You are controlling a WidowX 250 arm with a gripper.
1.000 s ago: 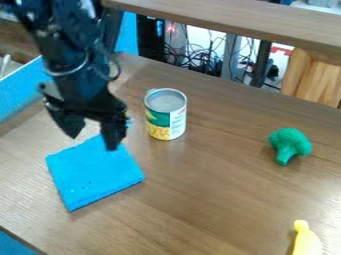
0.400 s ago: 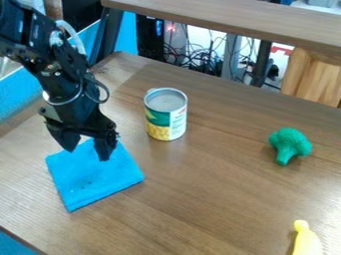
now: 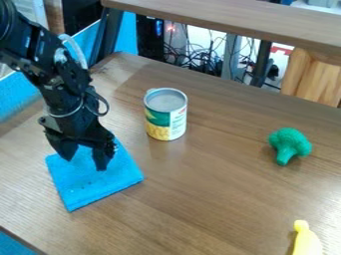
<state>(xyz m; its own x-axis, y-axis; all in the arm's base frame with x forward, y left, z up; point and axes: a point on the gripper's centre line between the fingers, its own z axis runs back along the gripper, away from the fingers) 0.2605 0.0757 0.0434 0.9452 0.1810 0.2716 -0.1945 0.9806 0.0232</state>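
The black gripper (image 3: 85, 163) hangs over the upper left part of a folded blue cloth (image 3: 100, 187), its two fingers apart with nothing between them but cloth below. Whether the fingertips touch the cloth cannot be told. Part of the cloth's back edge is hidden behind the gripper. To the right of the gripper, a can (image 3: 166, 114) with a green, white and yellow label stands upright on the wooden table (image 3: 200, 199).
A green toy broccoli (image 3: 289, 145) lies at the right, and a yellow banana-like toy (image 3: 306, 240) is cut off by the lower right edge. A wooden shelf or ledge (image 3: 233, 19) crosses the back, with cables (image 3: 200, 62) beneath it.
The gripper has come down and a little to the left, lower over the cloth. Its fingers remain apart. The cloth, can and toys have not moved.
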